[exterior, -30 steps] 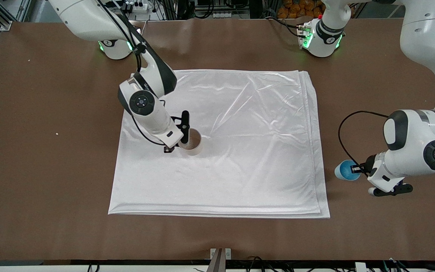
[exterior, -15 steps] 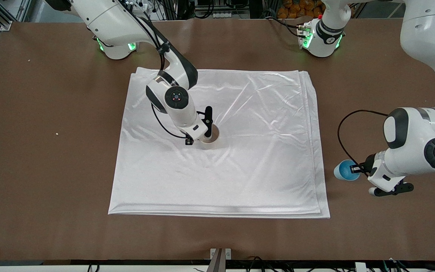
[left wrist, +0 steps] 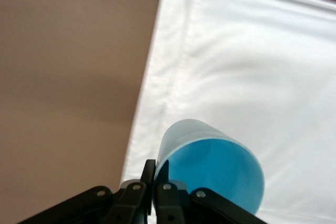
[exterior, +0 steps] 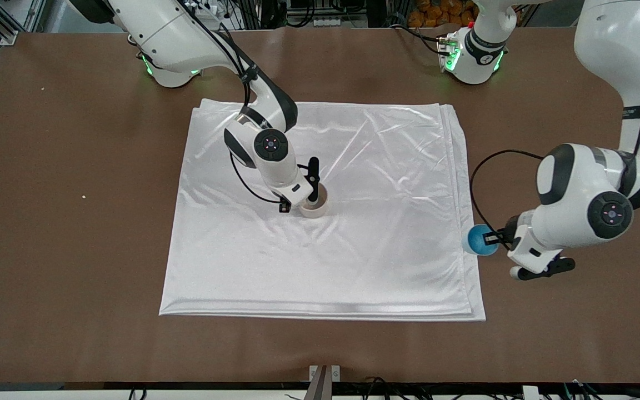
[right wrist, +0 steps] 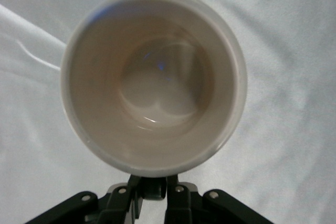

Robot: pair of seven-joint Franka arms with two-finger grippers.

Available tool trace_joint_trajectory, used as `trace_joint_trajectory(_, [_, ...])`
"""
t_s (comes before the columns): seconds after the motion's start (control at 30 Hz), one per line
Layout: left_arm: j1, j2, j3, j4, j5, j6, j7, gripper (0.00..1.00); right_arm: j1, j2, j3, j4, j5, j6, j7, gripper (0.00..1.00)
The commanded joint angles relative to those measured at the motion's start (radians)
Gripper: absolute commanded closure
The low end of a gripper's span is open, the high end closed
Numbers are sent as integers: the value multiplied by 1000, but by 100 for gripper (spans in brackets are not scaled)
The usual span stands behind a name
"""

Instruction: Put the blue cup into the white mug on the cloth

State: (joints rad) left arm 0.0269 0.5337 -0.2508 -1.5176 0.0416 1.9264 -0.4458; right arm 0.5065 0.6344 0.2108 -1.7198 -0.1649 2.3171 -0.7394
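The white mug sits mid-cloth; the blue cup hangs over the cloth's left-arm edge.

Satiny, softly wrinkled white cloth on a matt brown table; glossy, ceramic-looking white mug; smooth, faintly ribbed blue cup.

The front view looks down from high across the table, robot bases at twelve o'clock. The left wrist view hangs close over the cloth edge; the right wrist view peers straight down, nearer. All share the cloth.
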Motion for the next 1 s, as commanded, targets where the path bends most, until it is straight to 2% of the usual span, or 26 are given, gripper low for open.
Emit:
trace_joint_trajectory(0.0, [-8,-20,-82,-9,1,-33,-155,100,1,8,-4,46,-22,-19,35,29])
trace_joint_trajectory(0.13, [-33,-20,-116,-9,1,-35,-230,100,-3,-24,-5,48,-22,-36,45,19])
trace_joint_trajectory(0.2, [-64,-20,-120,-9,-2,-33,-276,100,-12,-48,-5,46,-21,-65,46,0])
trace_joint_trajectory(0.6, [-292,9,-119,45,-3,-27,-499,100,-94,-280,-4,43,-11,-330,55,0])
trace_joint_trajectory(0.73, [-364,23,-113,57,-2,-12,-545,100,-121,-349,-2,40,-11,-369,55,0])
trace_joint_trajectory(0.97, [-432,34,-111,63,-2,51,-577,100,-200,-453,-1,35,-2,-439,55,0])
